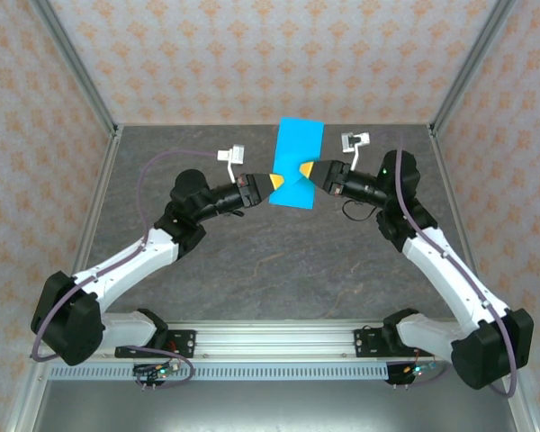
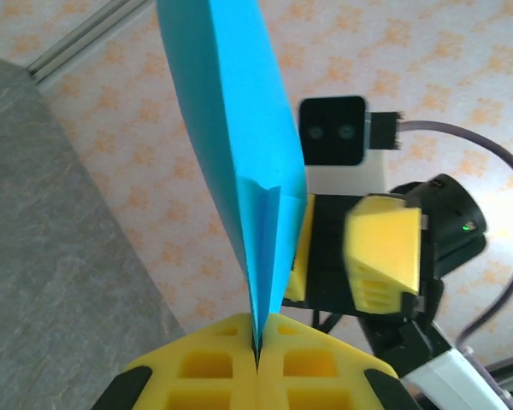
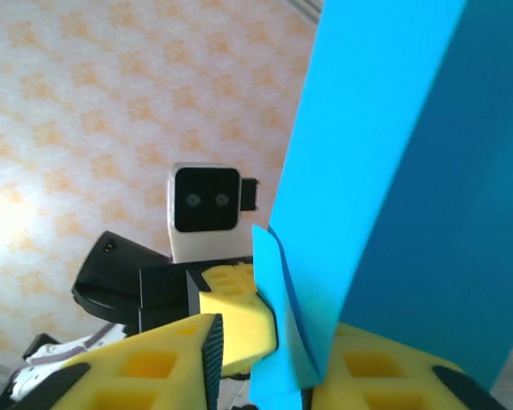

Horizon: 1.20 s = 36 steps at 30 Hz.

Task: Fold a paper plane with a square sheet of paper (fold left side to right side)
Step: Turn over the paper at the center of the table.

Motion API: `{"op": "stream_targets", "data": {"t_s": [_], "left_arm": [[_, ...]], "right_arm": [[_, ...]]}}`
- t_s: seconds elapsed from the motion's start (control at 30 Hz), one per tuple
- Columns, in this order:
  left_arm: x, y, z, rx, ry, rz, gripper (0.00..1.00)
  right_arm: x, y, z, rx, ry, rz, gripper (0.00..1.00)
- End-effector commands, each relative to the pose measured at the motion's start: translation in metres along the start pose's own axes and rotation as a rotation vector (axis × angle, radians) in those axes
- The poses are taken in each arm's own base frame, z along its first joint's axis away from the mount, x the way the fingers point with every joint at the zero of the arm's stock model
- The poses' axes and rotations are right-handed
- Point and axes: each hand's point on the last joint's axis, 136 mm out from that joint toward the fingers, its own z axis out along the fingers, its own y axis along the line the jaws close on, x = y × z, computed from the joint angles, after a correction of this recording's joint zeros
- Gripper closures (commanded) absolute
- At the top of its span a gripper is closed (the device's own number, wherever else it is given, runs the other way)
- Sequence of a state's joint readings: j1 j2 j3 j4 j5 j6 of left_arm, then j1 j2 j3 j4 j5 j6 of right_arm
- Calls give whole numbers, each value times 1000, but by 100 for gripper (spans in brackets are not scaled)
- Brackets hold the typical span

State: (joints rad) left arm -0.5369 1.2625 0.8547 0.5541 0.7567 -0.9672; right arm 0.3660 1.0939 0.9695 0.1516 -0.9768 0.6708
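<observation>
In the top view, the sheet of paper (image 1: 299, 144) is seen toward 12 o'clock of the bench (image 1: 279, 261), held up off the surface between the 2 claws. It appears as a bright blue rectangle, taller than it is wide, and its far end overlaps the patterned back wall (image 1: 252, 63).

The left claw (image 1: 277, 183) is placed at the sheet's 8 o'clock edge. In the left wrist view this claw (image 2: 258, 354) is shown fully closed, its 2 yellow fingers (image 2: 205, 367) pressed together with the paper's lower edge pinched in the seam. From there the sheet (image 2: 231, 111) rises toward 12 o'clock, and a small crease is visible near its middle.

The right claw (image 1: 308, 169) is placed at the sheet's 4 o'clock edge. In the right wrist view its fingers (image 3: 154, 367) are seen apart, and the paper (image 3: 393, 171) passes through the gap between them with space left at the 9 o'clock side, so no clamp is made. The same spread fingers (image 2: 385, 256) are shown from the left wrist view at 3 o'clock.
</observation>
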Motion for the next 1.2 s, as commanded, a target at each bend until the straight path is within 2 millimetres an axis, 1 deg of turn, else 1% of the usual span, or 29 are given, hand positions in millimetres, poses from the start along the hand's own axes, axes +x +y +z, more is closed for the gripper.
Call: {"op": "stream_targets", "data": {"t_s": [0.0, 0.07, 0.13, 0.2, 0.23, 0.3, 0.4, 0.47, 0.53, 0.6, 0.73, 0.77, 0.8, 0.93, 1.1, 1.17], "left_arm": [[3, 11, -10, -166, 11, 128, 100], [12, 27, -19, -304, 36, 199, 100], [21, 44, -31, -479, 59, 306, 100], [32, 59, -46, -654, 108, 412, 100], [37, 66, -52, -728, 130, 450, 100], [45, 78, -65, -900, 169, 543, 100], [55, 96, -80, -1146, 230, 667, 100], [58, 105, -83, -1298, 257, 722, 100], [62, 114, -85, -1439, 290, 762, 100], [65, 121, -81, -1564, 311, 809, 100], [73, 134, -71, -1713, 371, 859, 100], [78, 140, -67, -1738, 398, 864, 100], [85, 151, -64, -1774, 442, 876, 100], [105, 172, -58, -1815, 562, 865, 100], [143, 201, -45, -1800, 748, 782, 100], [155, 210, -40, -1790, 807, 756, 100]], "right_arm": [[4, -28, -19, 226, -18, -85, 52], [7, -59, -40, 451, -27, -107, 45], [7, -95, -73, 728, -42, -125, 41], [6, -118, -107, 950, -71, -142, 38], [6, -126, -123, 1043, -90, -146, 35], [7, -139, -157, 1221, -128, -158, 29], [9, -143, -187, 1347, -179, -176, 25], [9, -142, -203, 1401, -229, -186, 21], [8, -139, -215, 1437, -267, -196, 18], [8, -134, -228, 1471, -312, -212, 16], [10, -130, -242, 1513, -325, -236, 12], [11, -130, -244, 1522, -319, -240, 12], [12, -130, -246, 1531, -314, -240, 12], [15, -128, -252, 1544, -311, -249, 11], [16, -125, -257, 1551, -322, -262, 11], [17, -124, -259, 1554, -318, -267, 11]]}}
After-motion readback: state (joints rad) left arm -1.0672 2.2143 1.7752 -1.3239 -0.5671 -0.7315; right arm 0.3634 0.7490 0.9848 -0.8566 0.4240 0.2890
